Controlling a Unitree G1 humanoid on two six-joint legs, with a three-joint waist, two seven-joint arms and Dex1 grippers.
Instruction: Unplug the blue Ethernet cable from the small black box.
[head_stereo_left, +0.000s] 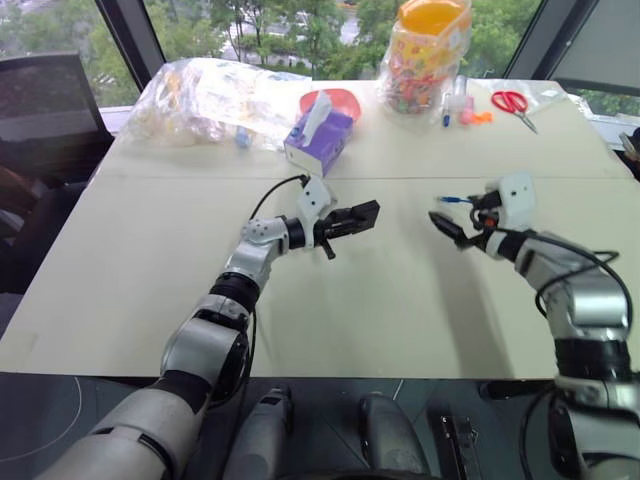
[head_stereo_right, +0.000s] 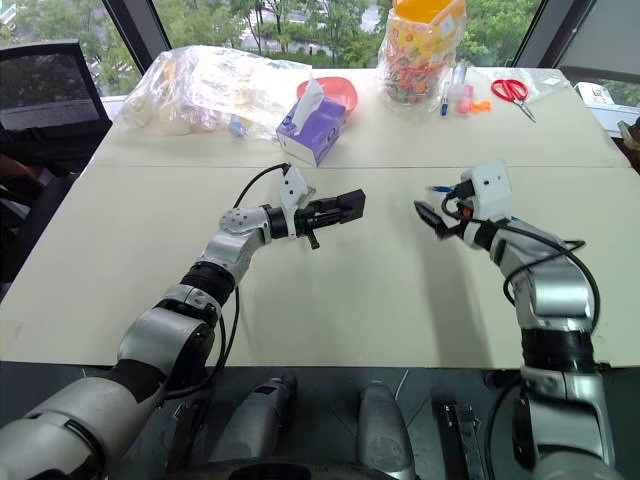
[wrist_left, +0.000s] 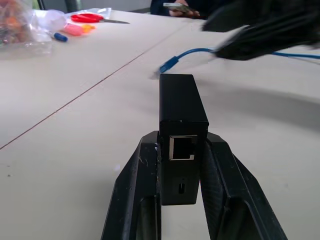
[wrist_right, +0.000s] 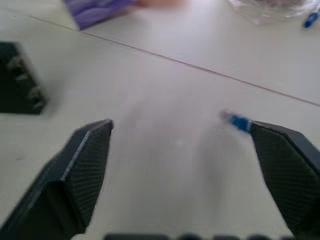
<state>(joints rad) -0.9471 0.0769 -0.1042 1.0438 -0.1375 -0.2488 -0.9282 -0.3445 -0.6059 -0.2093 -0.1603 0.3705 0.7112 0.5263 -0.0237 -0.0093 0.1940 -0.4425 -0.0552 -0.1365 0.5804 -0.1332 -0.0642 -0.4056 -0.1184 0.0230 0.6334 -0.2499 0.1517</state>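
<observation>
Left tool (wrist_left: 181, 200) clamps the small black box (wrist_left: 181, 125) above mid-worktop (head_stereo_left: 400, 310), socket empty. The blue Ethernet cable (wrist_left: 200, 52) lies free toward the right edge, beside the wide-open right tool (wrist_right: 182, 150), the nearer arm

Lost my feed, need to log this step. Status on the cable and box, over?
Left gripper shut on box, socket empty. Right gripper open; cable unplugged, plug end beside it, over the table. Nothing in the way.
</observation>
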